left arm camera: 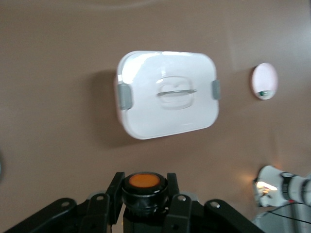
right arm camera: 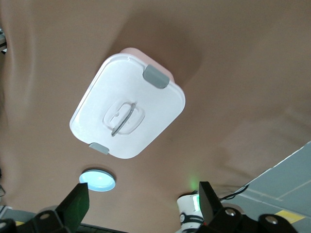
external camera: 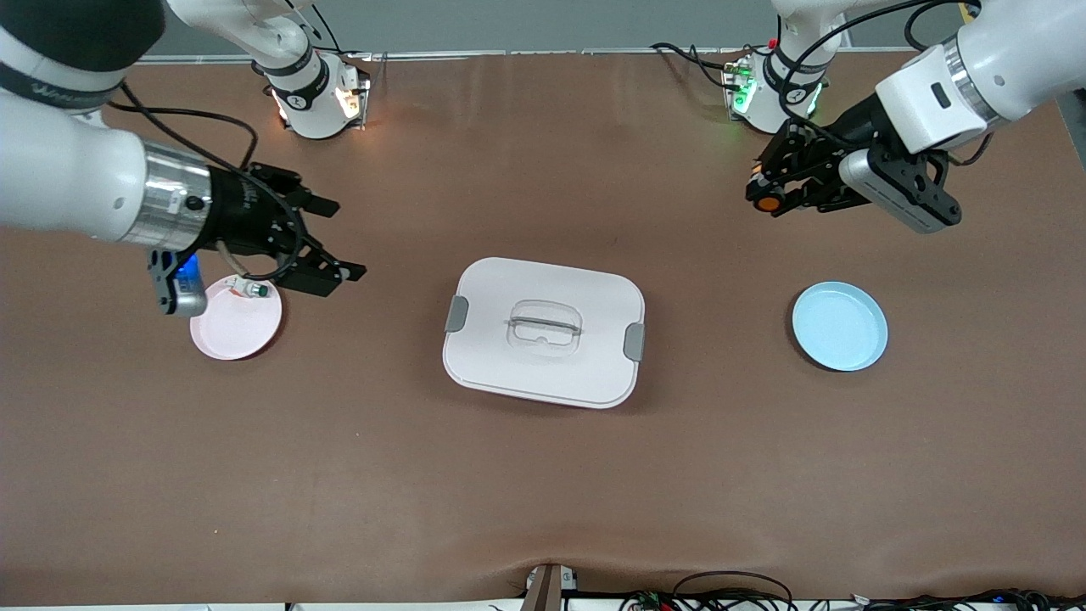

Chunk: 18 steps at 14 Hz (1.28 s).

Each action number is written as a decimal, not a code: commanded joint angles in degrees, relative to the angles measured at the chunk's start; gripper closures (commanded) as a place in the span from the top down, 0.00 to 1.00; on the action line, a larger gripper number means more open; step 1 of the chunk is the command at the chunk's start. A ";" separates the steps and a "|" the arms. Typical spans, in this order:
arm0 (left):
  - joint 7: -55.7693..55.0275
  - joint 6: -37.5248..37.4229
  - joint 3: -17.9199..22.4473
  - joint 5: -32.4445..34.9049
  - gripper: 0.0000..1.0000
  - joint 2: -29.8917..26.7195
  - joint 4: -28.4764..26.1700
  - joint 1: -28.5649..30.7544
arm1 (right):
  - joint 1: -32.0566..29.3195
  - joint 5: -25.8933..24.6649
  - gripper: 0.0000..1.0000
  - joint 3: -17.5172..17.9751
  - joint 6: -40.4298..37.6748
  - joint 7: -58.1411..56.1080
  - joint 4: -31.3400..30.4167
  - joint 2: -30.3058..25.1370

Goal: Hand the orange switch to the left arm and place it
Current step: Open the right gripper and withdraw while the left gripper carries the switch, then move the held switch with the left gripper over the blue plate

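The orange switch (external camera: 769, 204), black-bodied with a round orange cap, is held up in the air by my left gripper (external camera: 763, 196), which is shut on it over bare table between the left arm's base and the blue plate. In the left wrist view the switch (left arm camera: 144, 181) sits between the fingers of the left gripper (left arm camera: 144, 188), cap showing. The white box (external camera: 543, 331) with grey latches lies at mid-table, also visible as the box (left arm camera: 167, 94) and the box (right arm camera: 127, 111). My right gripper (external camera: 344, 239) hangs open and empty beside the pink plate; the right gripper (right arm camera: 143, 194) holds nothing.
A blue plate (external camera: 840, 326) lies toward the left arm's end. A pink plate (external camera: 236, 327) toward the right arm's end carries a small white switch with a green cap (external camera: 253, 290). Cables run along the table's edge nearest the front camera.
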 commanded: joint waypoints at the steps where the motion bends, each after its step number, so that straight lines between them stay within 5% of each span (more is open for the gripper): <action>1: -1.21 -3.26 -0.15 4.24 0.00 -2.36 0.62 0.37 | -2.53 -3.25 1.00 0.68 -4.19 -7.76 -0.42 -1.80; 8: -14.28 -4.05 -0.15 11.19 0.00 -2.19 0.45 1.59 | -10.44 -10.45 1.00 0.68 -13.87 -26.31 -0.34 -2.16; 11: -20.18 -4.93 -0.24 11.81 0.00 -2.01 -0.52 4.31 | -10.36 -17.04 1.00 0.76 -15.18 -33.44 -0.34 -2.07; 18: -43.89 -6.16 -0.24 16.54 0.00 -0.18 -0.26 5.99 | -11.59 -20.92 1.00 0.59 -16.51 -44.69 -0.42 -1.63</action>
